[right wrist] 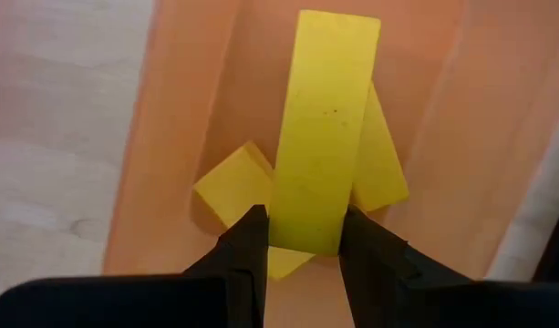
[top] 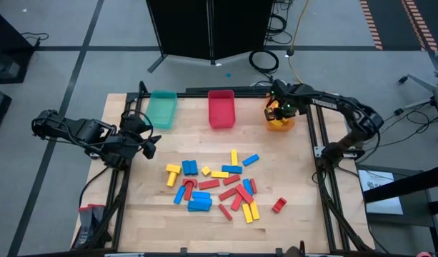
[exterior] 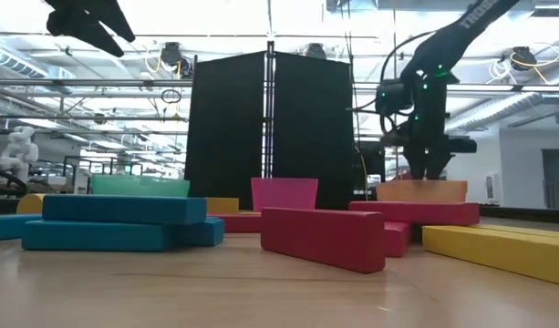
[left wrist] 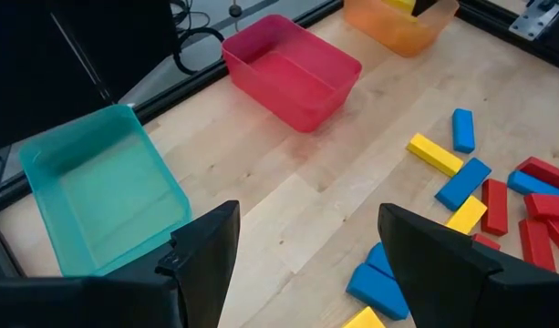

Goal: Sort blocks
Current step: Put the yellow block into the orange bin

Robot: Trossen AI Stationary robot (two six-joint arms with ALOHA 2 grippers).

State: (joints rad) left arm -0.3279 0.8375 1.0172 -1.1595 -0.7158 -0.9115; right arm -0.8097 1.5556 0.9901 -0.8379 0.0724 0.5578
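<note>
Gripping long yellow block (right wrist: pixel 323 128), right gripper (right wrist: pixel 302 239) over orange bin (top: pixel 279 122), table's far-right corner; left gripper (left wrist: pixel 302 260) wide open, empty.

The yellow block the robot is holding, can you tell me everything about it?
The yellow block is a long, flat, plain bar with smooth sides, maybe painted wood or plastic. The right gripper has its jaws shut on one end of it, so the rest sticks out over the inside of the orange bin. Other yellow blocks already lie in the bin beneath it; whether it touches them cannot be told.
</note>
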